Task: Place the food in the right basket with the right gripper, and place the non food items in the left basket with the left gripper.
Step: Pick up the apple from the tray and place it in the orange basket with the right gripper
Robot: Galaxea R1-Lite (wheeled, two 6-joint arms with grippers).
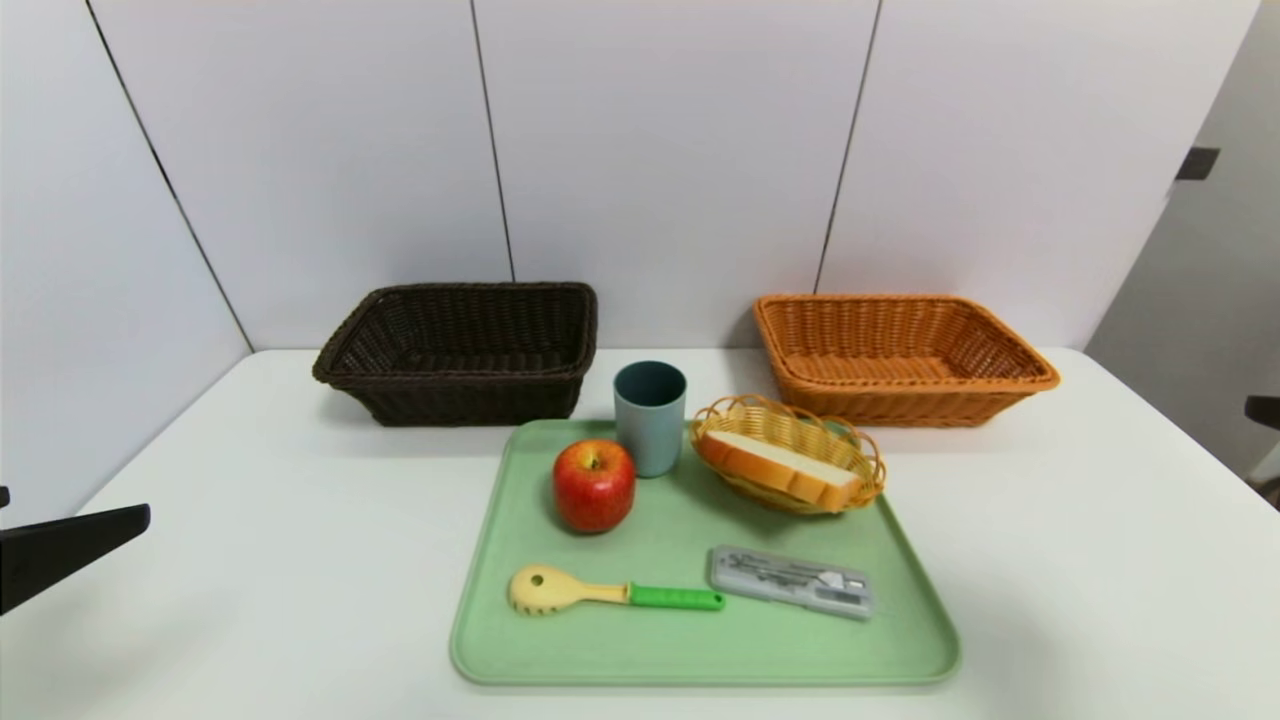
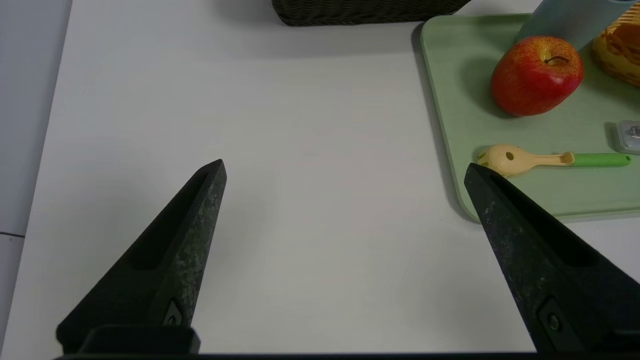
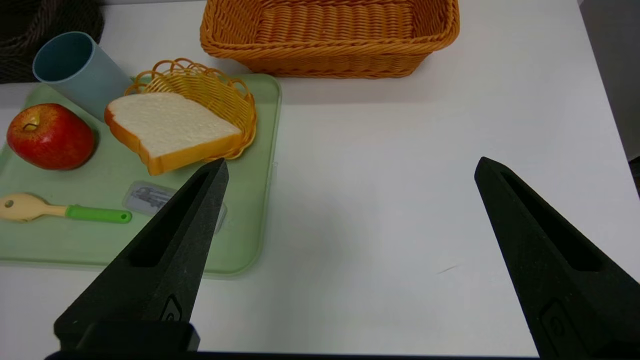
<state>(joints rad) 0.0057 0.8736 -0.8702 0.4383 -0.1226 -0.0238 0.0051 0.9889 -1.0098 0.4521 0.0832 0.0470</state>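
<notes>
Nearest the head camera lay the green tray (image 1: 600, 650), and on it sat a spoon (image 1: 610, 592), a grey case (image 1: 792, 581), an apple (image 1: 594, 484), a cup (image 1: 650, 417) and a slice of bread (image 1: 780, 468) in a small basket (image 1: 860, 452). Behind the tray stood the dark basket (image 1: 462, 350) on the left and the orange basket (image 1: 900, 355) on the right, both with nothing in them. Only a bit of the left arm showed at the left edge, well apart from the tray. In the left wrist view, the left gripper (image 2: 345, 167) was wide open and held nothing, above bare table just beside the tray's edge, near the spoon (image 2: 550, 159). That spoon looked light and stiff, so I think its green handle would be the best place to pinch. In the right wrist view, the right gripper (image 3: 350, 165) was wide open too and held nothing, above bare table beside the tray. The bread (image 3: 170, 129) looked soft and light, so a gentle pinch on its crust might do. The apple (image 3: 50, 136) looked round, hard and smooth, so it could slip or roll; pinching its middle seemed safest. Lots of open table lay on both sides for moving.
</notes>
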